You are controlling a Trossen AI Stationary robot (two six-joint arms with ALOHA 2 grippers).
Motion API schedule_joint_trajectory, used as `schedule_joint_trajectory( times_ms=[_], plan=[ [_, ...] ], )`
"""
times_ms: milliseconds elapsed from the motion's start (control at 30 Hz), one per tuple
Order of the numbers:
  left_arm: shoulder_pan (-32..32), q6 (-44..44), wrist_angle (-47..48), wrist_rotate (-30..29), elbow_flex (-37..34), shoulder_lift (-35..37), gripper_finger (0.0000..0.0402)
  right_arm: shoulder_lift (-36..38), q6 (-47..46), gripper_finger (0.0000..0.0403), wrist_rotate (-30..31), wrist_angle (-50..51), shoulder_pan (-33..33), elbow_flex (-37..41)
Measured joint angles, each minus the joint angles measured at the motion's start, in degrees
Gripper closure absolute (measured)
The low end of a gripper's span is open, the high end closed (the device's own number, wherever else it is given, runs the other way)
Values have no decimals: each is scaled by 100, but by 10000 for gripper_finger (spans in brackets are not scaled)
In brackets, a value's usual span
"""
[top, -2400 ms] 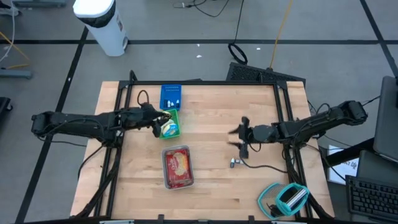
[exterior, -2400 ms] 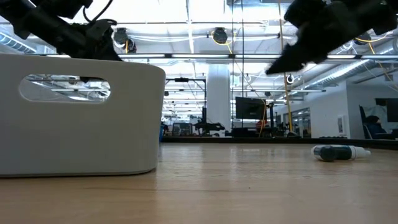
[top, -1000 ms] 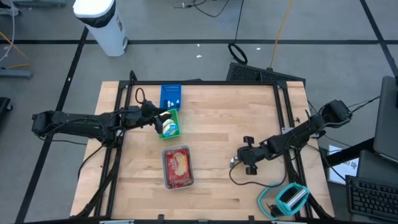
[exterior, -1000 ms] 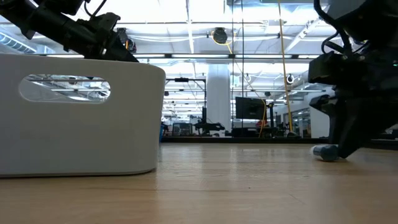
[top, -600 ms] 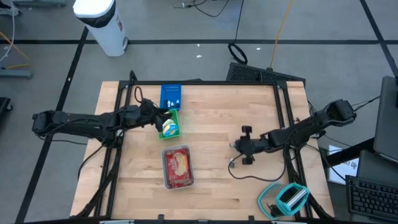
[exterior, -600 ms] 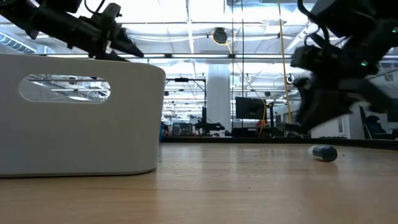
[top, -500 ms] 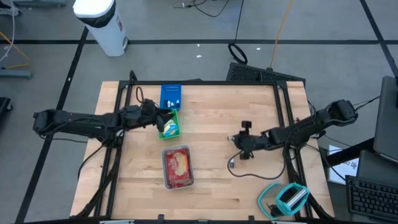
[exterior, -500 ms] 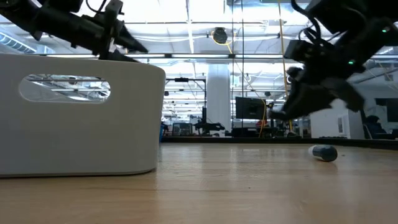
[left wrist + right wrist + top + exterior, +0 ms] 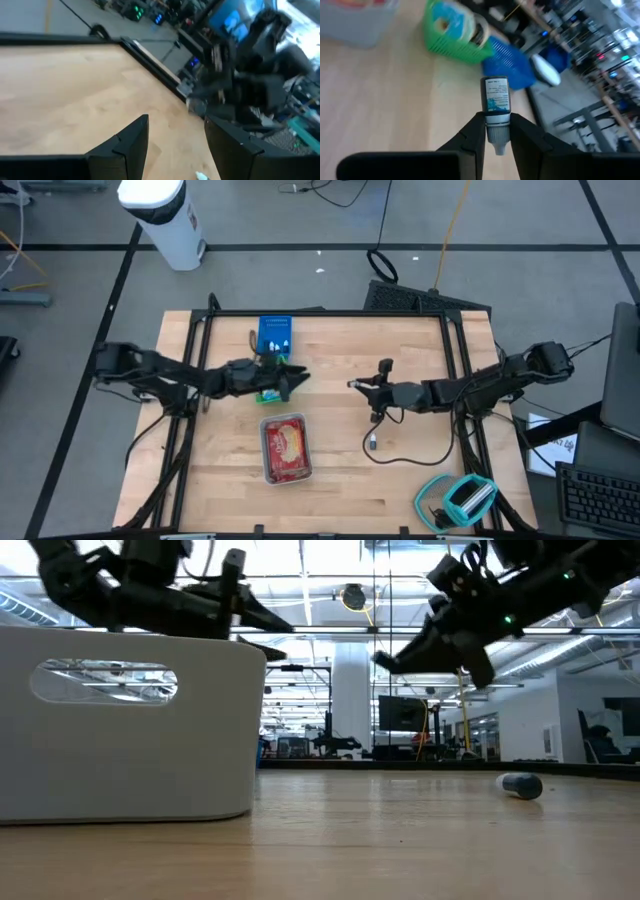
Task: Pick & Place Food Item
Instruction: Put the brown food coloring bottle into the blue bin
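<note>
A green basket (image 9: pixel 268 391) with a blue-and-yellow packet (image 9: pixel 454 22) in it stands on the table, with a blue basket (image 9: pixel 275 335) behind it. An open grey-white bin with a red packet in it lies nearer the front edge. My left gripper (image 9: pixel 296 378) reaches level across the green basket, open, with nothing between its fingers (image 9: pixel 176 120). My right gripper (image 9: pixel 356 385) hovers mid-table, pointing toward the left arm, shut on a small dark bottle (image 9: pixel 495 97) with a white-and-blue label. My right gripper pinches the bottle's grey cap end (image 9: pixel 497 134) between its two fingers (image 9: pixel 474 131). The fingers run almost level, coming from the table's right side and lying along the bottle. The bottle sticks out past the fingertips toward the baskets, lifted clear of the table.
A small dark stub (image 9: pixel 520 784) lies on the wood right of centre beside a black cable (image 9: pixel 400 458). A teal object (image 9: pixel 462 500) sits at the near right corner. A white bin (image 9: pixel 130 730) fills the left of the low view. Black rails frame the table.
My right gripper has risen from the near-right part of the table with the bottle, gone toward the table's middle and far side, and tipped from pointing down to almost level. My left gripper has reached toward the right edge, across the green basket, staying open.
</note>
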State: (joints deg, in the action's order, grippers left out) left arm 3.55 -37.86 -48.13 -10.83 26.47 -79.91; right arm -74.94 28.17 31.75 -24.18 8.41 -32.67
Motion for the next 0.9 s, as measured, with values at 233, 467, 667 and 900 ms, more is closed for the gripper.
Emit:
schedule_joint_trajectory(
  times_ms=[233, 467, 667, 900],
  plan=[
    [-144, 357, 25, 403, 1088, -1090, 206, 0, 297, 333, -22, -538, -126, 0],
    [-258, 887, 729, 542, 2291, -1831, 206, 0, 302, 337, -22, -516, -127, 0],
    [-258, 936, 1545, 428, 3075, -2132, 206, 0, 447, 334, 158, -475, -137, 9],
    [-253, 1312, 1889, 186, 3352, -2173, 206, 0, 435, 335, 447, -510, -120, 7]
  ],
)
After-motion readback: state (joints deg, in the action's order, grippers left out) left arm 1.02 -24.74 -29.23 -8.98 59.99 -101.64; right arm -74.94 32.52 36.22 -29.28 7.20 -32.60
